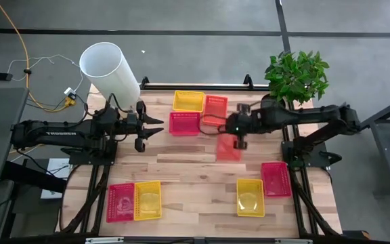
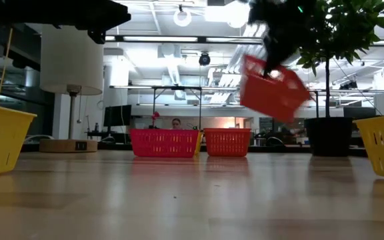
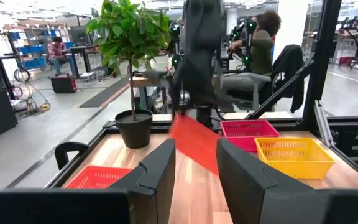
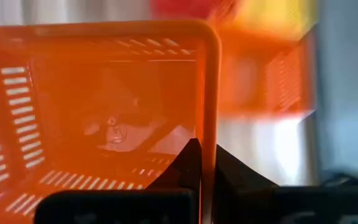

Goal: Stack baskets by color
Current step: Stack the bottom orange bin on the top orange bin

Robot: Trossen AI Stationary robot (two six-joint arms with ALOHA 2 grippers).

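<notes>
We find the right gripper point(image 4: 199, 163) clamped on the rim of an orange basket point(image 4: 98, 106), which hangs tilted off the table, presumably bound for its orange fellow point(image 1: 215, 108) beyond; the left gripper point(image 3: 194, 171) waits, fingers apart, empty.

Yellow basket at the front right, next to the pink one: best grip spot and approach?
Pinch one rim wall of the yellow basket from straight above. It sits upright, open side up, and its thin rim suits a pinch. Avoid the side close beside the pink basket.
</notes>
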